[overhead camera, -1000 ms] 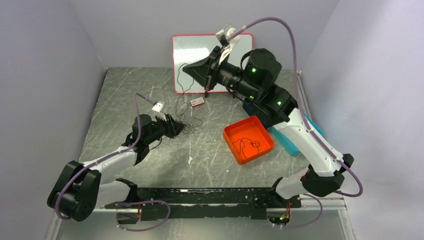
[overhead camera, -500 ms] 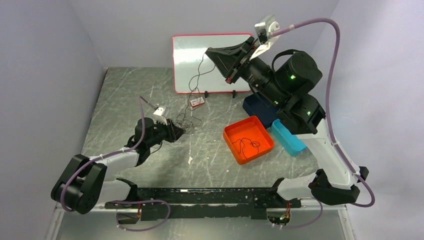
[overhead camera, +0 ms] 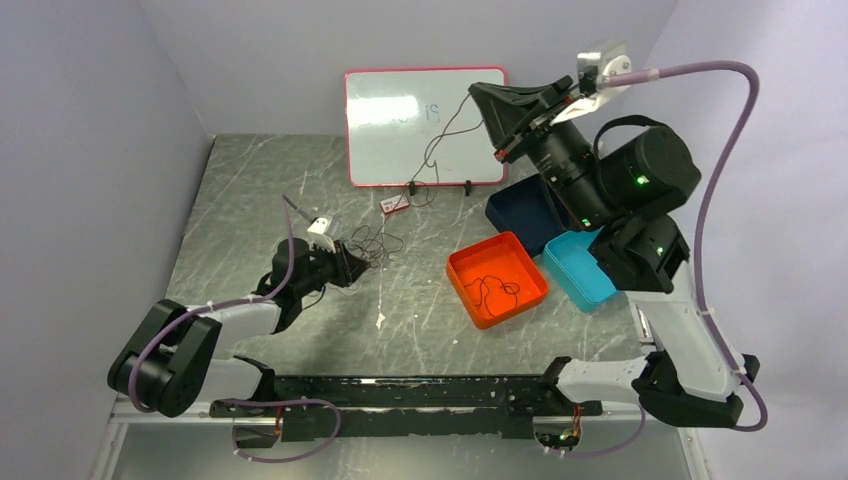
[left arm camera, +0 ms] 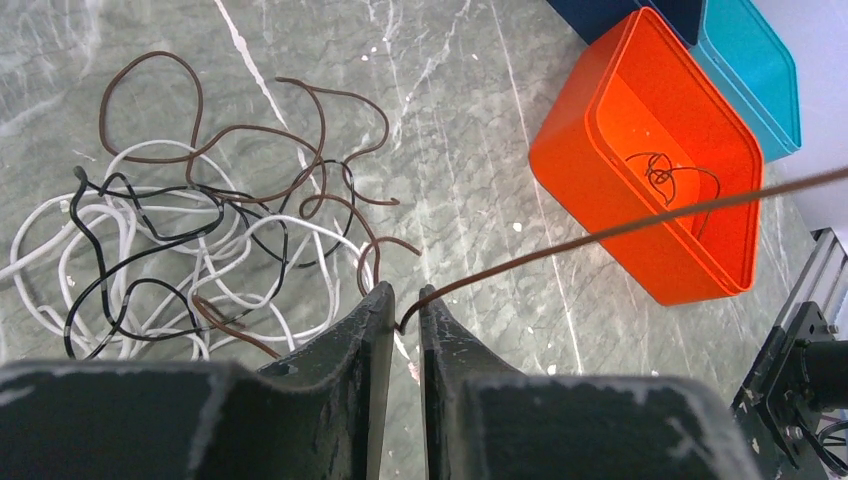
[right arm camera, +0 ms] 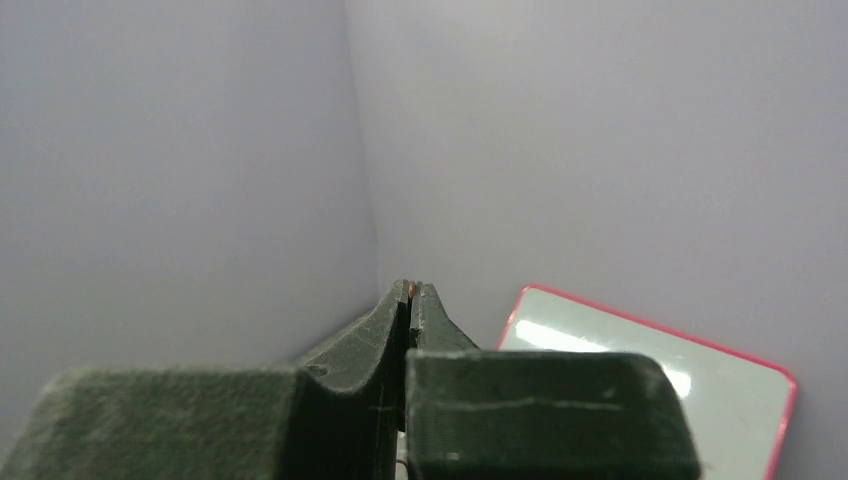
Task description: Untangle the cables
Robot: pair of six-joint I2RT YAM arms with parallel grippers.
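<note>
Holding the brown cable (left arm camera: 520,266) up high, the right gripper (right arm camera: 411,290) has its jaws pressed flat together. A tiny bit of brown peeks out at the very tip, so it is pinching that cable. It is up in the air, well above the table (left arm camera: 480,120). I think that is so the cable gets pulled long and straight and comes away from the others. The left gripper (left arm camera: 405,300) sits low, close to the table, and its jaws are near each other with just a thin gap. The brown cable bends inside that gap, then runs off past one jaw and up toward the other gripper. I cannot tell if these jaws squeeze it or only sit around it. I think they are there to keep the low end down, so the pull does not drag the whole mess along. The rest of the cables (left arm camera: 170,240), white, black and brown, lie in curly loops on the table, just ahead of the jaws and off to one side, crossing over each other. Off to the other side, farther from the jaws, is an orange tray (left arm camera: 585,175) with one small curled cable (left arm camera: 665,180) inside. That looks like the place for cables that are free. Most are not free yet, so the job looks only just started.
</note>
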